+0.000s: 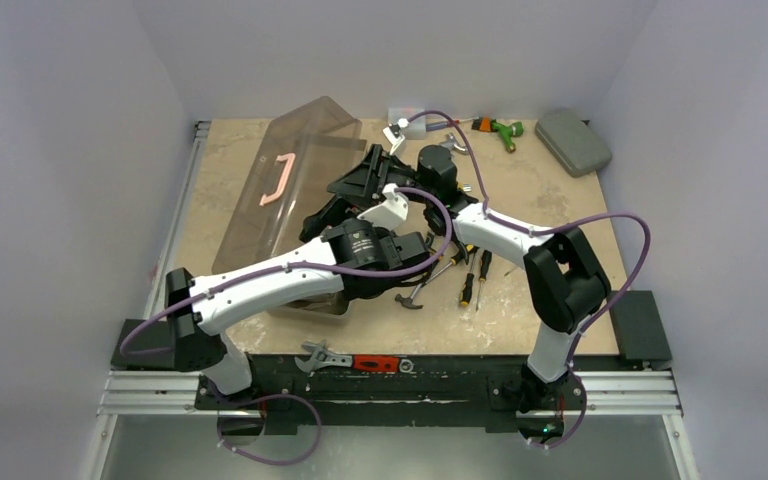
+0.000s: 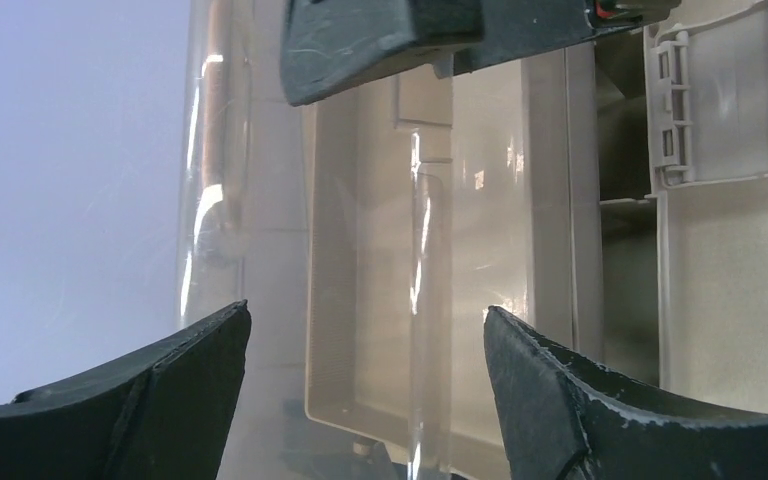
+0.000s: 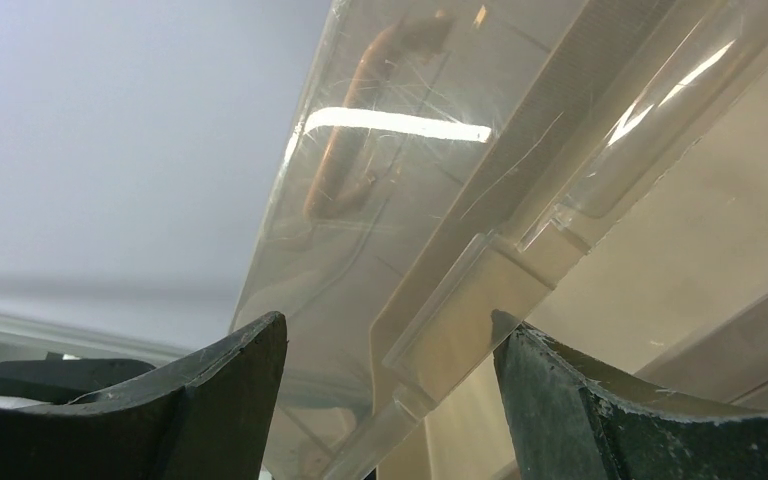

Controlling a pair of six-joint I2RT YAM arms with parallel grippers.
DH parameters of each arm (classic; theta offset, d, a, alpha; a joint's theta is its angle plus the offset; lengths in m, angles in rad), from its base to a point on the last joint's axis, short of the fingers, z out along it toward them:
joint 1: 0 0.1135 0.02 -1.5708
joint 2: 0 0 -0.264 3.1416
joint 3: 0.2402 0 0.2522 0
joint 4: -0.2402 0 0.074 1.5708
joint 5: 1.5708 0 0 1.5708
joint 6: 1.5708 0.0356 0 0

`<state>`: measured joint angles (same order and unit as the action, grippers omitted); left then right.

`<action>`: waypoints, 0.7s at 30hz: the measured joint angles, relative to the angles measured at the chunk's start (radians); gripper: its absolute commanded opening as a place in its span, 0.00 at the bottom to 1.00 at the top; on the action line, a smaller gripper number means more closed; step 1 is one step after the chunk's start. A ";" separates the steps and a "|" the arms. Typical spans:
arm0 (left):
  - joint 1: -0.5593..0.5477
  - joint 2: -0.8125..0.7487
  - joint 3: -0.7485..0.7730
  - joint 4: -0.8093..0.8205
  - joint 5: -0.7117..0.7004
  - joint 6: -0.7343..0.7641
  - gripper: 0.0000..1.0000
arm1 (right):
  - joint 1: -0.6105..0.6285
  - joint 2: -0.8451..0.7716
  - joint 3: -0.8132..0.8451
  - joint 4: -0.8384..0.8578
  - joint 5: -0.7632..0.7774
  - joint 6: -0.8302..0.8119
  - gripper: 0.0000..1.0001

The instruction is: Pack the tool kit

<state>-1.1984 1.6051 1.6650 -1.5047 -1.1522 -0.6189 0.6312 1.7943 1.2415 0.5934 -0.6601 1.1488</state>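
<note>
Pale walls enclose a worn tan table. The toolbox lies left of centre, its translucent lid with the pink handle raised. The left gripper and right gripper both have their fingers apart, the lid's clear edge in each gap. Screwdrivers lie to the toolbox's right, and a grey case sits in the far right corner.

Toolbox glossy translucent tan plastic, scratched; fingers matt black, scuffed; table mottled matt board
</note>
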 measured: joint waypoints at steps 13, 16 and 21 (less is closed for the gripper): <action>-0.002 0.068 -0.001 -0.048 -0.114 -0.214 0.83 | 0.000 0.000 0.000 0.020 -0.008 0.026 0.73; 0.006 0.068 -0.011 -0.050 -0.132 -0.236 0.83 | 0.000 0.000 0.000 0.020 -0.008 0.029 0.74; 0.035 0.066 -0.047 -0.051 -0.164 -0.244 0.82 | 0.001 0.000 0.000 0.021 -0.009 0.031 0.74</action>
<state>-1.1633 1.6711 1.6184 -1.5562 -1.3159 -0.8631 0.6323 1.7943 1.2415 0.6144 -0.6689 1.1793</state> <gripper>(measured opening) 0.826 0.736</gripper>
